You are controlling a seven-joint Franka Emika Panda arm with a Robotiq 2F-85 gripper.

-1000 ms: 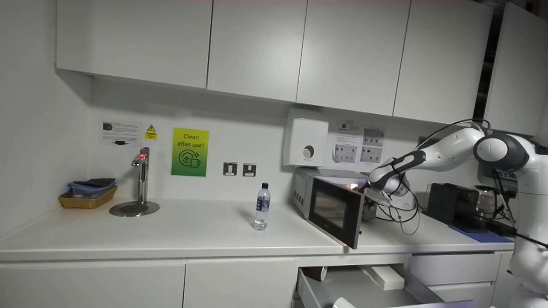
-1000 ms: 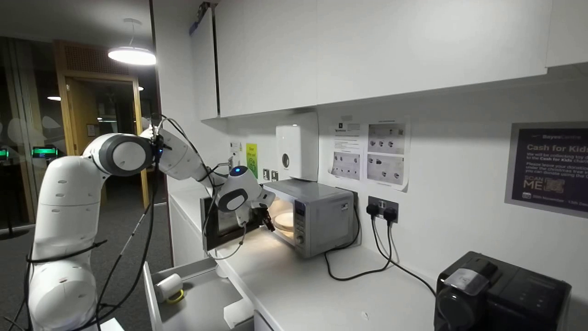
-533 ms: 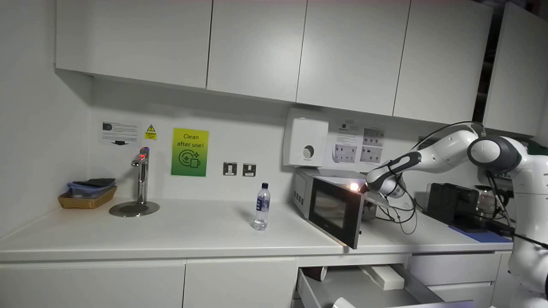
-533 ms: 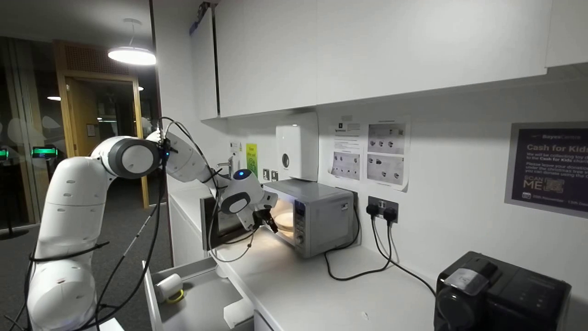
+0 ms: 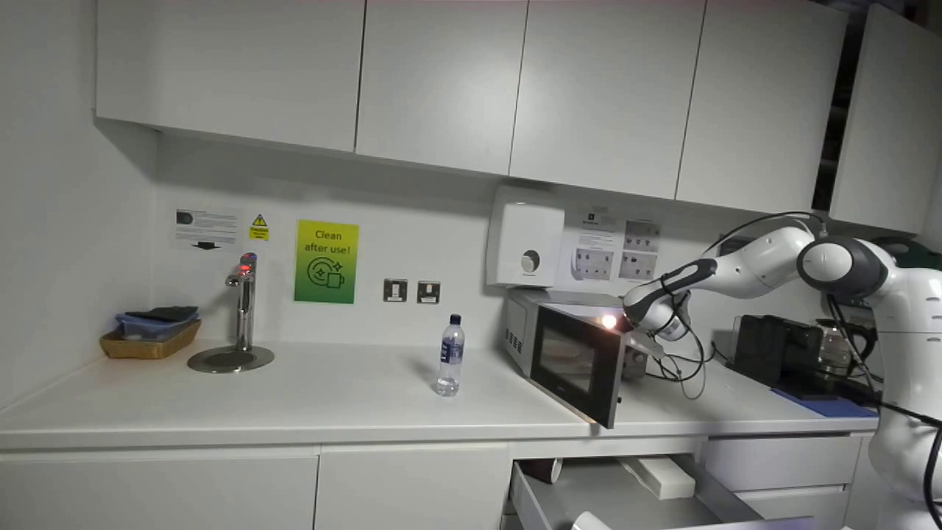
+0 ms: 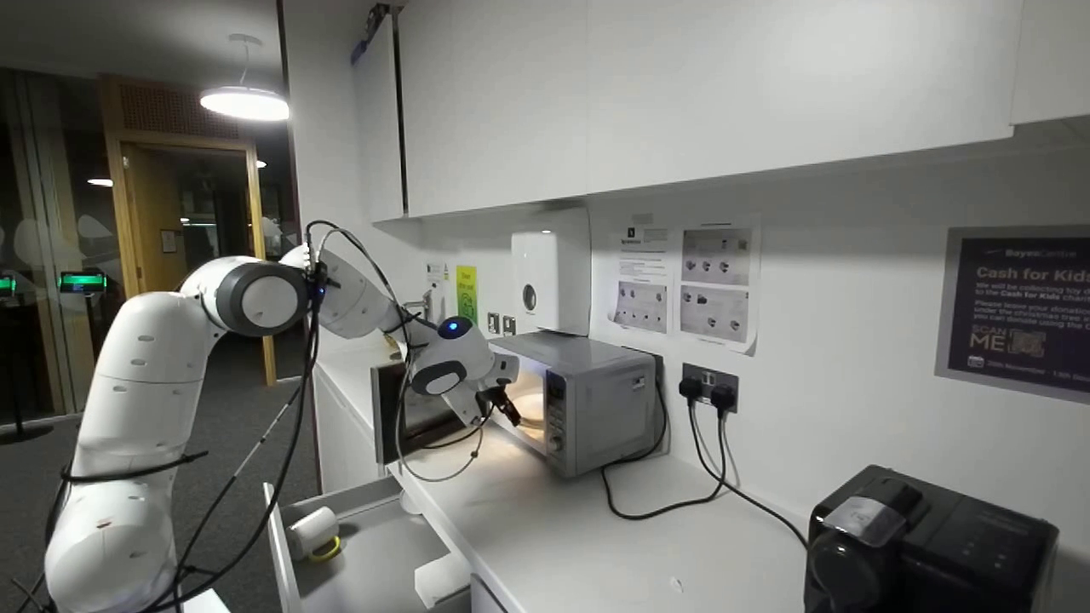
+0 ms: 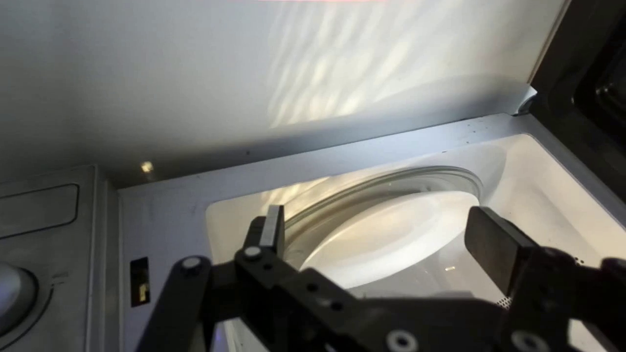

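Note:
My gripper [image 7: 376,225] is open and empty, its two dark fingers spread wide. In an exterior view the gripper [image 6: 512,414] is at the open front of a grey microwave [image 6: 605,417]. A white plate [image 7: 391,234] lies inside on a glass turntable [image 7: 403,185]. In the wrist view the plate shows between and beyond the fingers; I see no contact. The plate also shows in an exterior view [image 6: 533,410], lit by the microwave's light. The microwave door [image 5: 578,361] stands open and hides the fingers in the other exterior view.
An open drawer [image 6: 375,545] below holds a white mug [image 6: 313,532] and a white box [image 6: 443,579]. A water bottle [image 5: 450,361] stands on the counter [image 5: 331,401]. A black coffee machine [image 6: 937,545] and power cables [image 6: 634,511] lie beyond the microwave. Cabinets [image 5: 603,96] hang above.
The arm has moved forward, bringing the gripper slightly closer to the microwave opening. The gripper carries nothing. The door, drawer, plate and bottle have not moved.

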